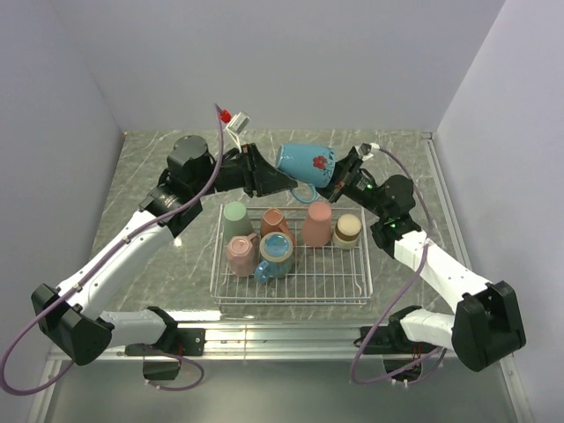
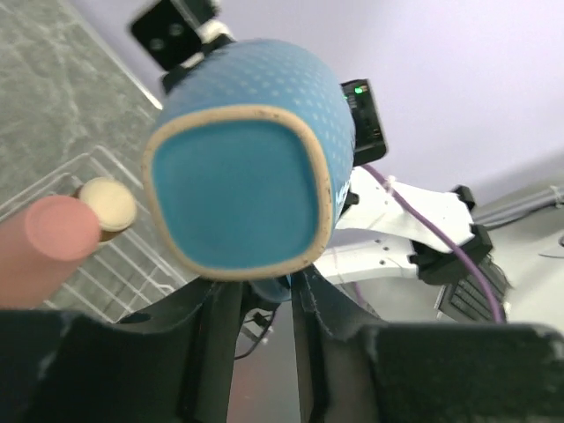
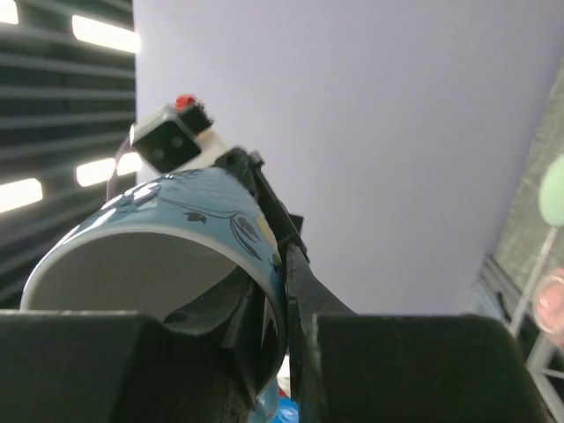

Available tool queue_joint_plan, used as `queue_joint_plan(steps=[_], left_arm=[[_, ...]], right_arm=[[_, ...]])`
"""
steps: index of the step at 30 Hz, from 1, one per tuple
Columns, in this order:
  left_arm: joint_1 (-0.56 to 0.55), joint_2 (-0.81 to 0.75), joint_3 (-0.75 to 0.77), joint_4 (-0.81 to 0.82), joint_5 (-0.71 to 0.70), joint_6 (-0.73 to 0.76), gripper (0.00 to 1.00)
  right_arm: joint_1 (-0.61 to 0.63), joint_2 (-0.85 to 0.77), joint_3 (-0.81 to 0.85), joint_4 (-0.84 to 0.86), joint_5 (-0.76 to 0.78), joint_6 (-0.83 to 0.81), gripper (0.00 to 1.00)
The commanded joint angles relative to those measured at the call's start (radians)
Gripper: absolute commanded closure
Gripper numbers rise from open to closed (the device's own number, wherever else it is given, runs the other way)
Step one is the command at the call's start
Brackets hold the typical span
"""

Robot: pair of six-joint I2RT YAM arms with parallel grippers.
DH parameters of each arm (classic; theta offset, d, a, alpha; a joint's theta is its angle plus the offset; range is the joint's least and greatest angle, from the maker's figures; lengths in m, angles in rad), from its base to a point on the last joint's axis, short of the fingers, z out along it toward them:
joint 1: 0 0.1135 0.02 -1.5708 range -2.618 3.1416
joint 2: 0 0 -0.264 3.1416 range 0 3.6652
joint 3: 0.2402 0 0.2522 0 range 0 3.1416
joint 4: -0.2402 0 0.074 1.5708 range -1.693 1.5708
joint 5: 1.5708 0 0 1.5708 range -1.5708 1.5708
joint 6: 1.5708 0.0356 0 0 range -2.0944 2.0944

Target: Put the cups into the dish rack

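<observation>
Blue mug [image 1: 307, 161] (red flower mark) between left gripper [image 1: 286, 183] and right gripper [image 1: 336, 180], above dish rack [image 1: 291, 302]

Rack [image 1: 291, 291] at table's [image 1: 141, 159] near edge, midway between left and right edges. Six cups inside, in two rows. Far row, left to right: far-left cup [image 1: 236, 218], second cup [image 1: 276, 222], third cup [image 1: 317, 222], short cup [image 1: 347, 229]. Near row: near-left mug [image 1: 241, 253], near-right mug [image 1: 275, 256] just beside it. Raised mug [image 1: 304, 161] aloft, seen behind rack's far side in overhead view, left gripper [image 1: 295, 187] closing at its left, right gripper [image 1: 335, 174] clamped at its right.
</observation>
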Motion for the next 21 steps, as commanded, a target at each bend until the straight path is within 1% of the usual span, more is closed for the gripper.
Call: queue_joint_plan(steps=[1, 2, 3, 5, 6, 7, 8, 10, 11, 12, 14, 15, 17, 19, 20, 21], left_arm=[[-0.020, 0.012, -0.003, 0.179, 0.079, -0.041, 0.67], [-0.021, 0.014, -0.003, 0.183, 0.080, -0.041, 0.65], [-0.020, 0.017, -0.003, 0.191, 0.086, -0.047, 0.61], [-0.020, 0.020, -0.003, 0.194, 0.085, -0.046, 0.57], [-0.020, 0.025, -0.008, 0.206, 0.086, -0.052, 0.51], [-0.021, 0.029, -0.009, 0.212, 0.091, -0.055, 0.50], [-0.021, 0.032, -0.011, 0.214, 0.094, -0.056, 0.51], [-0.021, 0.042, -0.009, 0.212, 0.087, -0.053, 0.56], [-0.021, 0.043, -0.006, 0.208, 0.082, -0.052, 0.65], [-0.023, 0.046, -0.003, 0.202, 0.076, -0.046, 0.72], [-0.021, 0.052, 0.015, 0.179, 0.053, -0.040, 0.93], [-0.021, 0.066, 0.023, 0.168, 0.050, -0.034, 1.00], [-0.021, 0.097, 0.060, 0.122, 0.033, -0.023, 1.00], [-0.020, 0.118, 0.089, 0.062, 0.002, 0.015, 1.00], [-0.021, 0.126, 0.104, -0.011, -0.013, 0.035, 1.00], [-0.021, 0.137, 0.127, -0.033, -0.036, 0.072, 1.00]], right_arm=[[0.081, 0.033, 0.043, 0.138, 0.005, 0.040, 1.00], [0.087, 0.051, 0.043, 0.158, 0.011, 0.046, 1.00], [0.092, 0.057, 0.039, 0.180, 0.014, 0.052, 1.00], [0.100, 0.070, 0.042, 0.182, 0.012, 0.046, 1.00], [0.103, 0.071, 0.042, 0.179, 0.012, 0.040, 1.00], [0.103, 0.071, 0.043, 0.174, 0.014, 0.035, 1.00], [0.107, 0.074, 0.045, 0.169, 0.014, 0.029, 1.00], [0.107, 0.085, 0.055, 0.176, 0.011, 0.028, 1.00], [0.109, 0.094, 0.060, 0.176, 0.006, 0.026, 1.00], [0.107, 0.099, 0.069, 0.179, -0.001, 0.024, 1.00], [0.107, 0.110, 0.078, 0.177, -0.007, 0.020, 1.00], [0.107, 0.113, 0.089, 0.165, -0.012, 0.009, 1.00], [0.107, 0.120, 0.101, 0.156, -0.032, -0.015, 1.00], [0.103, 0.117, 0.127, 0.104, -0.055, -0.050, 1.00], [0.100, 0.107, 0.140, 0.070, -0.063, -0.078, 1.00], [0.087, 0.097, 0.170, -0.041, -0.072, -0.156, 1.00]])
